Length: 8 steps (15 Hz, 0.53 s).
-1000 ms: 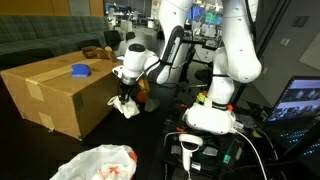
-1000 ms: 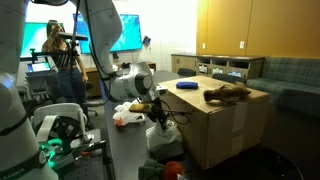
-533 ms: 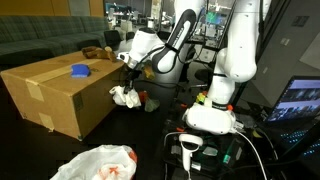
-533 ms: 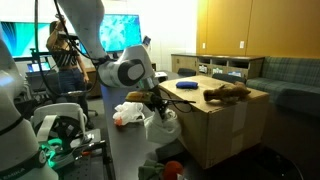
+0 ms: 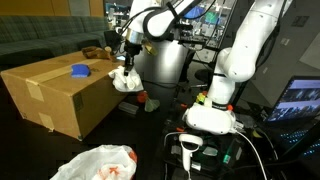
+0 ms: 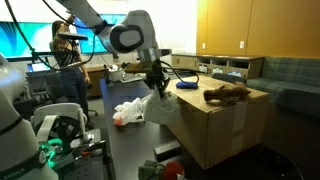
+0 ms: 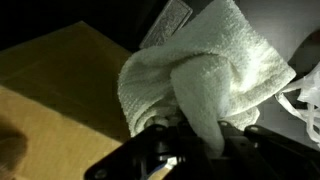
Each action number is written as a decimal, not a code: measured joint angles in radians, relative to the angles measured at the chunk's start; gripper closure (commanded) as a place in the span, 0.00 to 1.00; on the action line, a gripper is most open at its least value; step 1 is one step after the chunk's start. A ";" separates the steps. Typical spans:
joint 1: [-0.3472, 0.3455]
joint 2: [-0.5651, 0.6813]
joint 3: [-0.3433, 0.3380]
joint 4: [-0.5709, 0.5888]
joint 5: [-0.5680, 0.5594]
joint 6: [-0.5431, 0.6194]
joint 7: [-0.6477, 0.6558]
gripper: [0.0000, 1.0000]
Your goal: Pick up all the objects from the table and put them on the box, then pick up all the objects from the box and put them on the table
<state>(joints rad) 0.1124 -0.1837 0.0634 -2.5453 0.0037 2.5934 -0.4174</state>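
Cloth (image 5: 126, 82) higher now, beside box (image 5: 50, 92)

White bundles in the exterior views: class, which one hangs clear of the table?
The white terry towel, hanging from the pincer; the crumpled white plastic bag lies on the dark table.

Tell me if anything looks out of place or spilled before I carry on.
Nothing looks spilled or damaged. The white towel hangs bunched from the hand, off the table, by the corner of the cardboard box. The blue object and the brown plush toy lie on the box top.
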 measured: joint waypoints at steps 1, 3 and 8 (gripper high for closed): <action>-0.004 -0.029 -0.011 0.034 -0.010 -0.074 0.003 0.92; -0.017 -0.065 -0.022 0.119 -0.047 -0.225 0.021 0.92; -0.024 -0.040 0.009 0.373 -0.170 -0.521 0.152 0.92</action>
<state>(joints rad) 0.0888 -0.2240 0.0721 -2.1725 -0.1660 2.0721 -0.2652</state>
